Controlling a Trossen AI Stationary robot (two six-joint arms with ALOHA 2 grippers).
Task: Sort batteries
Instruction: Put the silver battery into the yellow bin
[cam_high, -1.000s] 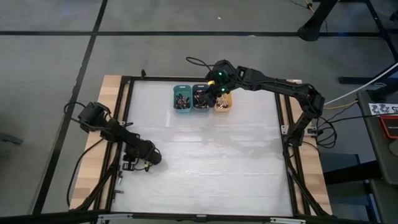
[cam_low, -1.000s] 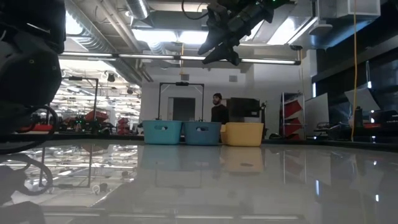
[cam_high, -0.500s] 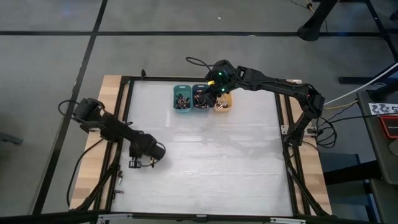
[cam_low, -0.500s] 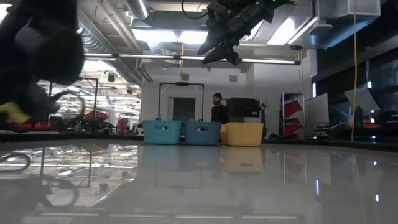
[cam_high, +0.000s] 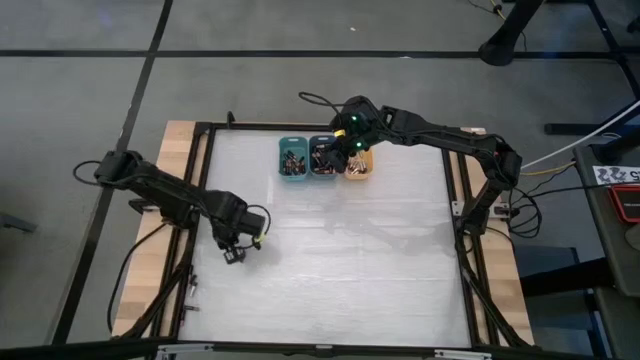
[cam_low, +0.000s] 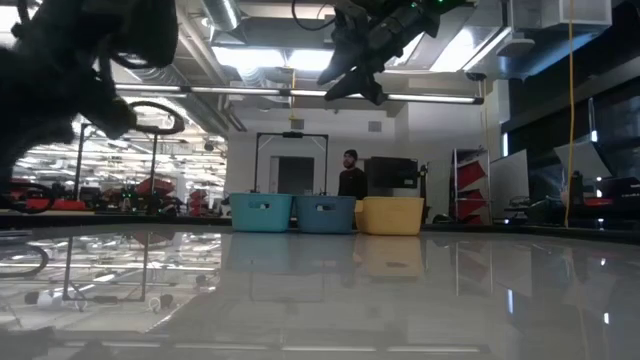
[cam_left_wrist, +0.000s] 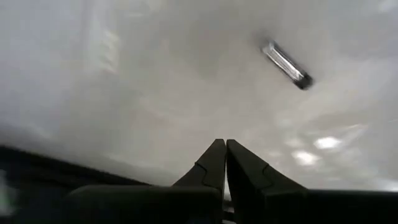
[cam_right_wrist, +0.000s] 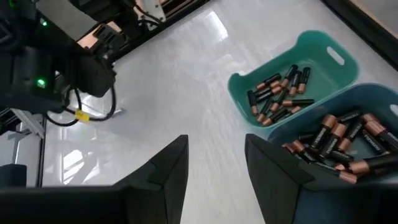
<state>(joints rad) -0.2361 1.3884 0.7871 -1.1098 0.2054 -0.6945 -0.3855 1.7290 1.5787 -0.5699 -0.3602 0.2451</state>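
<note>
Three small bins stand in a row at the far middle of the worktop (cam_high: 330, 260), each touching the next: teal bin (cam_high: 292, 159), blue bin (cam_high: 322, 158), yellow-orange bin (cam_high: 358, 165).

Surface: pale, glossy worktop inside a dark metal frame (cam_high: 205, 180), with wooden strips along both sides. It mirrors the ceiling lights and the bins in the low view.

Room: grey floor with dark lines around the worktop. Beyond it, a large hall with ceiling ducts and strip lights, a dark doorway, shelving at the right, and one person (cam_low: 350, 176) standing far behind the bins.

Batteries (cam_right_wrist: 277, 96): dark cells with coppery bands, heaped loose in the teal bin; larger ones of the same look fill the blue bin beside it. The yellow-orange bin also holds some, too small to tell apart.

Right gripper (cam_high: 350, 146): hangs above the blue and yellow-orange bins, clear of their rims; fingers (cam_right_wrist: 171, 163) partly apart, nothing between them.

Left gripper (cam_high: 234, 256): low over the near left part of the worktop, well apart from the bins; fingers (cam_left_wrist: 209, 165) pressed together, holding nothing. Its arm blocks the upper left corner of the low view.

Loose yellow-tagged cable hangs by the left wrist.
</note>
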